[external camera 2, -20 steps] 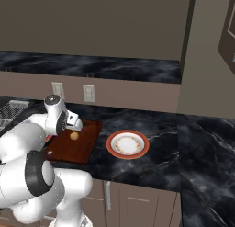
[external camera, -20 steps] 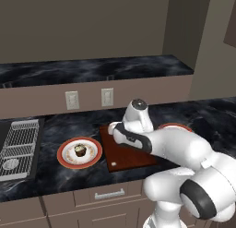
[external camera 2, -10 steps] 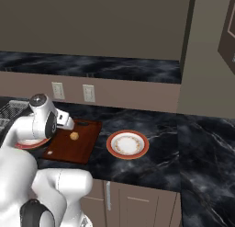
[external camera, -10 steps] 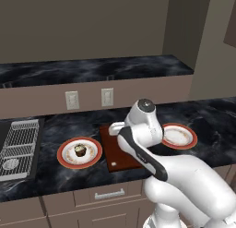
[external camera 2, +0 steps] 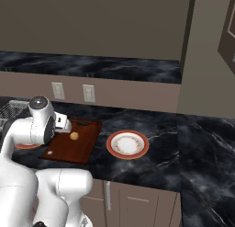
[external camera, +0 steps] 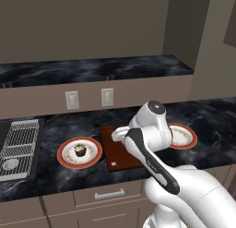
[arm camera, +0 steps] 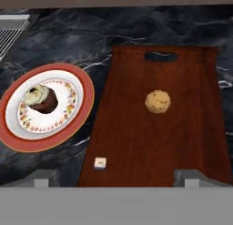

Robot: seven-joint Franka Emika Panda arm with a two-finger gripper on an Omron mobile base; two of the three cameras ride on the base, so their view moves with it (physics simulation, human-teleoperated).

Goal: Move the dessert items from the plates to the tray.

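- While the pastry ball (arm camera: 158, 101) lies on the tray (arm camera: 136, 142), the cupcake (arm camera: 41, 99) sits on the left plate (arm camera: 20, 137).
- Tool (arm camera: 116, 176): wide, empty, above the tray.
- Cupcake judged light, soft-topped; grip low, at its dark sides.

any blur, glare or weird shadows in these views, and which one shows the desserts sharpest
Hand view: sharpest, the pastry ball on the tray and the cupcake on its plate show clearly, edges slightly soft. Left base view: flat, dim light, no glare, cupcake small. Right base view: equally dim, faint shadows, pastry ball a tiny speck.
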